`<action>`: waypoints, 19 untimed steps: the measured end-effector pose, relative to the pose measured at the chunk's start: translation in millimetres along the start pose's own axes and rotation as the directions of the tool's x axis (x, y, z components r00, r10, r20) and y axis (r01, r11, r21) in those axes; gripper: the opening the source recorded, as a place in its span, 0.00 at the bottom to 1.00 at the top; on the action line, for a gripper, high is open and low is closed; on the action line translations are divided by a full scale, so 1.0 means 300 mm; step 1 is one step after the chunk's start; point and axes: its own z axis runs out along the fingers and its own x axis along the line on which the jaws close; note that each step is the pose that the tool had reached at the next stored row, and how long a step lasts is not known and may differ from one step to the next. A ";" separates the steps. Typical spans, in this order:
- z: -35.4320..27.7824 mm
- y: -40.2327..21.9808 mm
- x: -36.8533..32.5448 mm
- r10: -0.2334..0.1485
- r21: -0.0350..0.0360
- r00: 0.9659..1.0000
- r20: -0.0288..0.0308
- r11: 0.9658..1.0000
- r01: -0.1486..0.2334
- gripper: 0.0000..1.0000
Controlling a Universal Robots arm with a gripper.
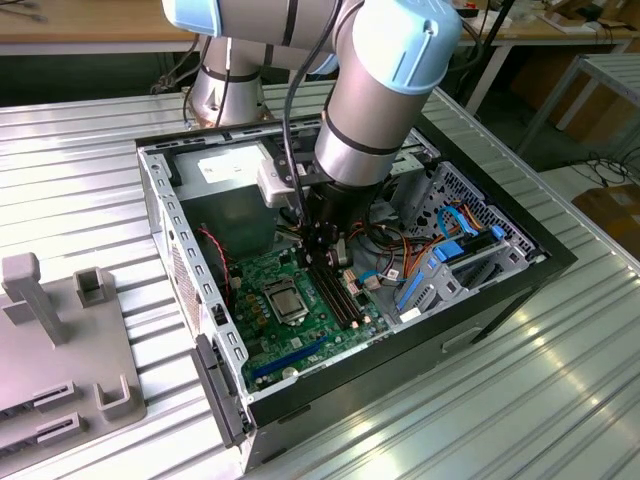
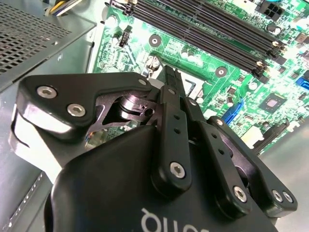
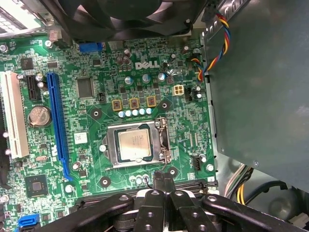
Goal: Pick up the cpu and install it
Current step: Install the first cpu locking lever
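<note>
Right now the arm reaches down into the open computer case that lies on its side on the ribbed metal table, and the gripper hangs just above the green motherboard. Its two black fingers are pressed together with nothing between them; in both wrist views the tips meet in one narrow point. The cpu sits flat inside its socket in the middle of the board, silver top facing up, ringed by the metal frame of the socket, with the retaining lever lying along one side. The fingertips are near the socket's edge but apart from the chip, not touching it. In the exterior view the cpu shows as a small pale square on the board, just to the exterior view's left of the gripper and the long black memory slots. Elsewhere on the board in the first wrist view are a long blue expansion slot, a white slot and a round coin battery. A black fan overhangs one edge of the board. On the table at the exterior view's left lies a grey fixture tray with upright blocks.
</note>
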 end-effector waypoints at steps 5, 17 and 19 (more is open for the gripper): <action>0.002 0.000 0.002 -0.026 -0.001 1.000 -0.003 1.000 0.026 0.11; 0.009 -0.001 0.004 -0.035 -0.002 0.999 -0.004 0.999 0.035 0.11; 0.009 -0.001 0.004 -0.035 -0.002 0.999 -0.004 0.999 0.035 0.11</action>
